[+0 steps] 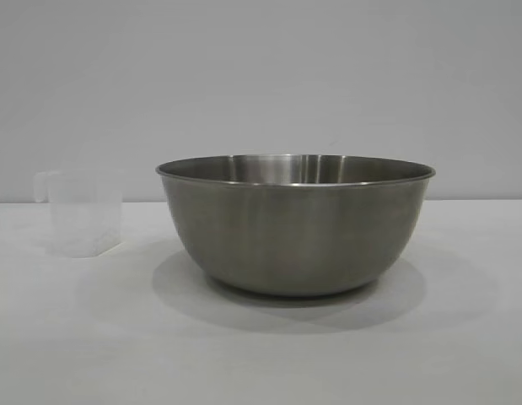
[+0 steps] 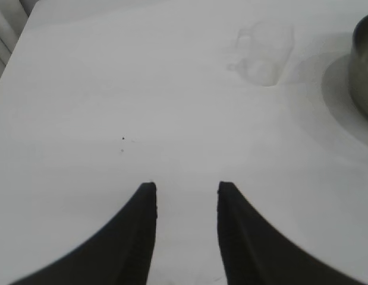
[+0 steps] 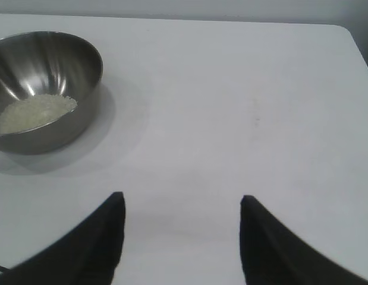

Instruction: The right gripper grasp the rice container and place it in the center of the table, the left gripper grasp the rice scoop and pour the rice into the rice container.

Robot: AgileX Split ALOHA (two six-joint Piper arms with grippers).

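Note:
The rice container (image 1: 296,226), a large steel bowl, stands upright in the middle of the white table (image 1: 261,354). In the right wrist view the rice container (image 3: 44,89) holds a mass of off-white rice (image 3: 35,111). The clear rice scoop (image 1: 79,213) stands upright on the table to the bowl's left, apart from it; it shows faintly in the left wrist view (image 2: 264,56). My left gripper (image 2: 186,189) is open and empty over bare table, well short of the scoop. My right gripper (image 3: 182,200) is open and empty, away from the bowl. Neither gripper shows in the exterior view.
A plain grey wall (image 1: 261,76) stands behind the table. The bowl's edge (image 2: 365,65) shows at the side of the left wrist view. The table's far corner (image 3: 344,32) shows in the right wrist view.

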